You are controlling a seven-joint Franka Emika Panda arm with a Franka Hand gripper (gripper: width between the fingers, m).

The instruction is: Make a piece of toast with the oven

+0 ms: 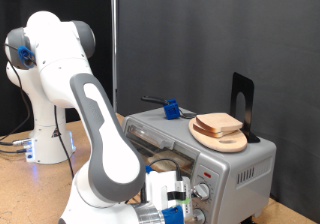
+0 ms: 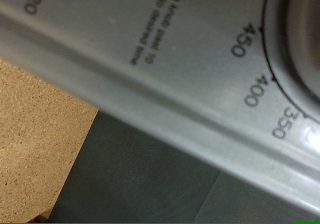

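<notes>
Two pieces of toast [image 1: 219, 123], pale slices with brown crusts, lie on a round wooden plate [image 1: 228, 142] on top of the silver oven [image 1: 245, 169]. My gripper [image 1: 176, 198] is low at the oven's front, right beside its round knobs [image 1: 205, 191]. The wrist view is pressed close to the oven's control panel [image 2: 170, 104]. It shows a dial's rim [image 2: 300, 34] with the marks 450, 400 and 350. No fingers show there. The oven's glass door is shut towards the exterior view's left, with dark rack bars [image 1: 150, 139] showing.
A blue-headed tool with a black handle [image 1: 171, 110] lies on the oven's top. A black upright stand [image 1: 243, 102] is behind the plate. The robot's base [image 1: 45, 134] stands at the exterior view's left on a wooden table [image 2: 35, 134]. A black curtain hangs behind.
</notes>
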